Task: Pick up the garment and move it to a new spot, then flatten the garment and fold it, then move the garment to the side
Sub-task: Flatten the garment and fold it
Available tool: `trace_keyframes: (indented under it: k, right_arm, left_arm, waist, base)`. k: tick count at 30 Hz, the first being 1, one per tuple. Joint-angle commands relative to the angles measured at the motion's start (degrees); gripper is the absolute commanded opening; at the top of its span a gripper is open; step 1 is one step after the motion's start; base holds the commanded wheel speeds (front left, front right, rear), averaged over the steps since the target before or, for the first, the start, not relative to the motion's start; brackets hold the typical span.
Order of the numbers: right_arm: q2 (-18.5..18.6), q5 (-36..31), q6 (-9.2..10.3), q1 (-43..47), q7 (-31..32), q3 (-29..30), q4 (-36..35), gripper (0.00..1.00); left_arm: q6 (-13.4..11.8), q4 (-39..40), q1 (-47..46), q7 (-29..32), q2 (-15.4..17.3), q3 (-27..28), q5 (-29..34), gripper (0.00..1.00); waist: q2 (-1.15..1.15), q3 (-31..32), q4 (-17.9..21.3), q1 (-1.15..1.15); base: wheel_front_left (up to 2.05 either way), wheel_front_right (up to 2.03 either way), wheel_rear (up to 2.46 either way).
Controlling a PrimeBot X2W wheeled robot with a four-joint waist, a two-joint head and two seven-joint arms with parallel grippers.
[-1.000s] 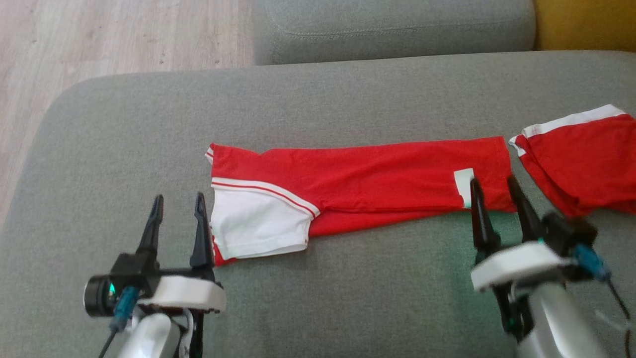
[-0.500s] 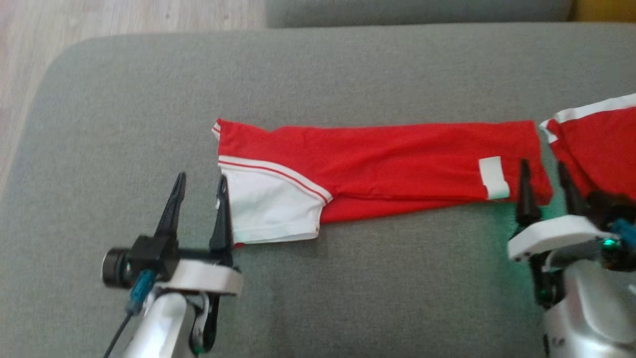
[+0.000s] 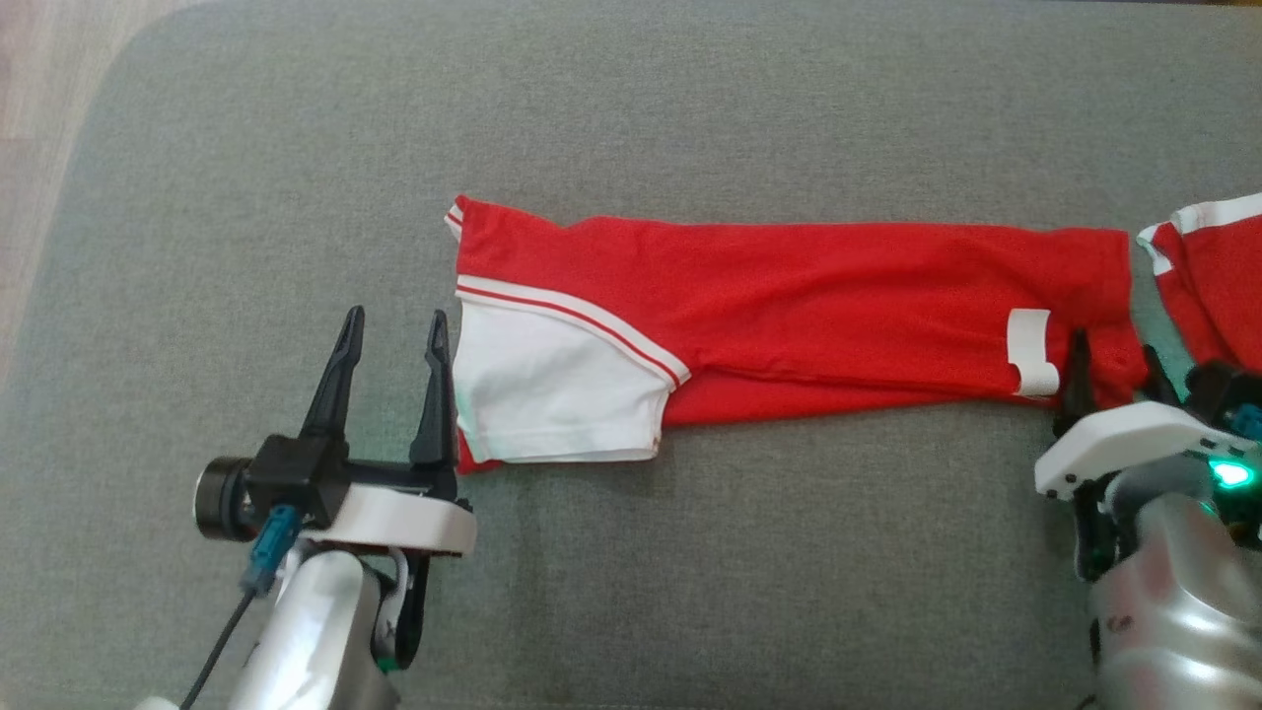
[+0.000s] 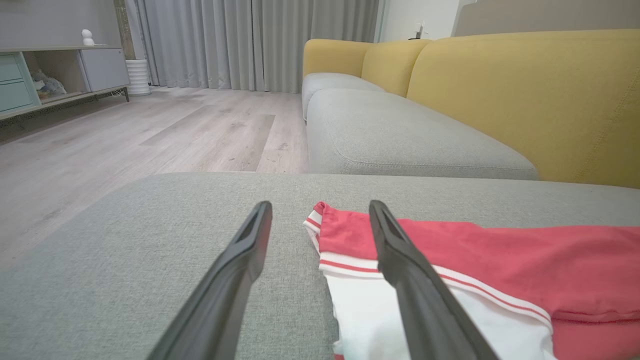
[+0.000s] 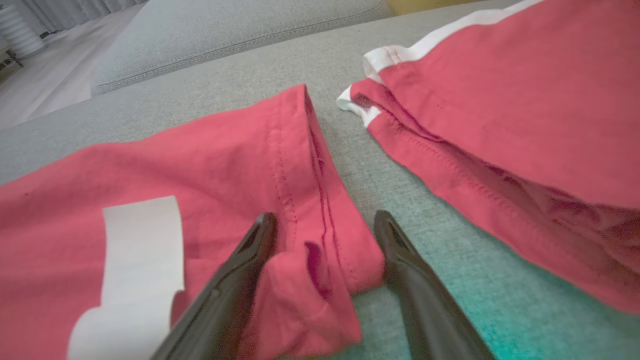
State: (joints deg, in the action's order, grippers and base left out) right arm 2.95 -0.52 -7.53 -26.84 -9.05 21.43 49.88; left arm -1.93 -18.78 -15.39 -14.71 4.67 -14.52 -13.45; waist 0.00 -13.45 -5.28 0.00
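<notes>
Item under inspection: one red garment point(image 3: 789, 316), folded into a long strip and lying flat on the grey sofa cushion point(image 3: 690, 99). In the head view its long axis runs from 9 o'clock to 3 o'clock. Its white sleeve point(image 3: 552, 394) is at the 9 o'clock end and its white label point(image 3: 1030, 350) is near the 3 o'clock end. The left tool point(image 3: 394, 320) stands at the sleeve end with its fingers spread wide, holding nothing. The sleeve edge is just beside its inner finger, toward 3 o'clock, and I cannot tell whether they touch. The right tool point(image 3: 1114, 345) is at the opposite end, also spread wide and holding nothing. In its wrist view the hem corner point(image 5: 320, 260) sits between the two fingers, which have not closed on it. Judgement: each tool is nearest its own end. The right is better placed to close on the cloth, while the left needs a small shift toward 3 o'clock before it can grip. A fold would likely bring one short end across to the other along the long axis. Risk: a second red garment point(image 3: 1218, 266) lies just beyond the hem at 3 o'clock, apart from it but near the right tool's outer finger. Count: two tools, two red garments, one white sleeve, one label.
</notes>
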Motion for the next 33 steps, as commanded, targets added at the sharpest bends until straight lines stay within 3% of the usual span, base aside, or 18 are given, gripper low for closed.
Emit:
trace_keyframes:
  k: [1,2,10,19,26,33]
  right_arm:
    - [-0.07,-0.51,0.04,-0.95,0.12,-1.72,1.55,0.39]
    - [-0.07,-0.49,0.04,-1.68,-0.89,-2.43,3.15,0.00]
    - [0.17,-3.21,0.04,-2.35,-3.73,0.85,1.54,0.00]
    - [4.89,-4.31,0.04,-2.13,-1.21,5.51,-5.52,0.00]
    - [2.34,0.48,0.04,-2.02,1.73,-0.97,-13.08,0.00]
    - [0.05,7.11,0.04,-0.78,6.30,-14.65,-21.44,0.00]
  left_arm:
    - [0.38,1.25,-2.33,-0.29,0.21,2.62,0.77,1.00]
    - [0.53,1.16,-2.38,-0.29,0.11,3.26,1.03,1.00]
    - [1.13,0.98,-1.41,-0.29,-0.32,5.19,1.51,1.00]
    - [1.89,0.77,-0.07,-0.29,-1.03,6.51,1.45,1.00]
    - [2.20,0.61,1.11,-0.29,-1.36,7.08,1.60,1.00]
    - [2.41,0.79,1.91,-0.29,-1.56,7.27,1.67,1.00]
  waist:
    - [0.00,0.03,0.13,0.00]
    - [0.00,0.26,0.44,0.00]
    - [0.00,2.86,2.55,0.00]
    - [0.00,5.73,4.07,0.00]
    - [0.00,8.25,3.72,0.00]
    - [0.00,9.82,2.33,0.00]
  base:
    - [0.00,0.00,0.00]
    - [0.00,0.00,0.00]
    - [0.00,0.00,0.00]
    - [0.00,0.00,0.00]
    - [0.00,0.00,0.00]
    - [0.00,0.00,0.00]
